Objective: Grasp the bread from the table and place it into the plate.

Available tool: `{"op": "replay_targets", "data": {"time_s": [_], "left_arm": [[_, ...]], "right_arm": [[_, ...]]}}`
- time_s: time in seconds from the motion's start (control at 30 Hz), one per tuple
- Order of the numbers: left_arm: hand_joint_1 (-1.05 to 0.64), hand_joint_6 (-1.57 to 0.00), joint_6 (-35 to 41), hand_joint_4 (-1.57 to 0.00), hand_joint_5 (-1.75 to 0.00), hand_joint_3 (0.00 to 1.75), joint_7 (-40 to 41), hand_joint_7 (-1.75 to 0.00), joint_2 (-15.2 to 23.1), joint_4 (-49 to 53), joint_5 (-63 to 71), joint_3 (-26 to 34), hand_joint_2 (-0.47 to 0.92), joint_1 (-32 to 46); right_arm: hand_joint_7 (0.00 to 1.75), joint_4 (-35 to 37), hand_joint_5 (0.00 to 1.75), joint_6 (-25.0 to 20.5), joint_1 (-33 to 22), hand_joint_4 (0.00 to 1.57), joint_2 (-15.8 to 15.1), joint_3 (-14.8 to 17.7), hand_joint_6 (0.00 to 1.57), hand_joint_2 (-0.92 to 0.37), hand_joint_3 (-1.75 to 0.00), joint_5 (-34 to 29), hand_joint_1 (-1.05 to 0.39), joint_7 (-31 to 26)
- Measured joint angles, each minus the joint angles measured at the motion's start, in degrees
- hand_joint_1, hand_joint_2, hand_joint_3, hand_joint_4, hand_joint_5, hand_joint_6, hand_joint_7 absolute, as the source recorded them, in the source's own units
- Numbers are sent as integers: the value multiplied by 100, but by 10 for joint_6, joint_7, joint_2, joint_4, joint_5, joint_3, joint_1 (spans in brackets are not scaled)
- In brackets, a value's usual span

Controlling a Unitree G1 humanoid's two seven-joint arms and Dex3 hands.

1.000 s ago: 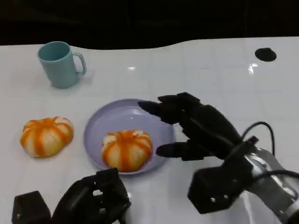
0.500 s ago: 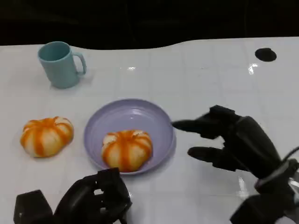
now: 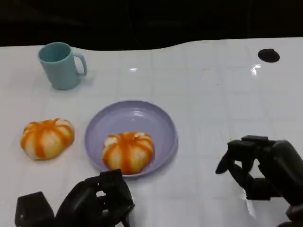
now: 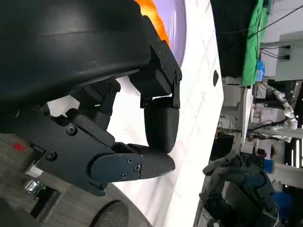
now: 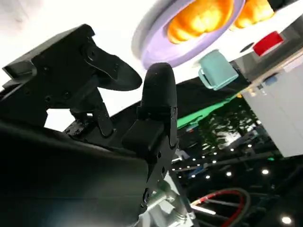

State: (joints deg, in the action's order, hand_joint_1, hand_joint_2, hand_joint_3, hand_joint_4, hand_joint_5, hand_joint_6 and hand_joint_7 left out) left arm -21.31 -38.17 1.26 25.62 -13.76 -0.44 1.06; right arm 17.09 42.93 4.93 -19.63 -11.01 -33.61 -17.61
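Head view: one bread point(image 3: 129, 151) sits in the plate point(image 3: 142, 116), apparently delivered; right hand point(image 3: 265, 168) fingers curled, holding nothing; left hand point(image 3: 92, 203) fingers clenched, empty; another bread point(image 3: 46, 137) waits on the bench point(image 3: 213, 94).

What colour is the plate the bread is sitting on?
The plate is pale lavender purple, seen best in the head view.

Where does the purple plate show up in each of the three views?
Head view: purple plate centre-left on the table.
Left wrist view: a strip of its rim at the top edge.
Right wrist view: at the top.
Shared landmark: the orange-striped bread lying in it.
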Motion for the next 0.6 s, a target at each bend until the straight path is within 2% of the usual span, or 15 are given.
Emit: {"op": "replay_targets", "data": {"time_s": [0.23, 0.4, 0.6], "left_arm": [[-53, -76, -6, -78, -175, 67, 0, -141, 0, 1, 1, -2, 65, -1], [-53, -77, -8, -79, -175, 66, 0, -140, 0, 6, 0, -2, 65, -3], [-53, -78, -8, -80, -175, 65, -2, -139, 2, 6, -2, 1, 65, -3]], "right_arm": [[139, -57, 175, -39, -55, 87, 1, 11, 77, -42, -119, -1, -18, 19], [152, -55, 175, -51, -69, 87, 9, 11, 72, -45, -113, -12, -18, 9], [156, -28, 175, -48, -69, 87, 18, 7, 72, -45, -116, -30, -18, -21]]}}
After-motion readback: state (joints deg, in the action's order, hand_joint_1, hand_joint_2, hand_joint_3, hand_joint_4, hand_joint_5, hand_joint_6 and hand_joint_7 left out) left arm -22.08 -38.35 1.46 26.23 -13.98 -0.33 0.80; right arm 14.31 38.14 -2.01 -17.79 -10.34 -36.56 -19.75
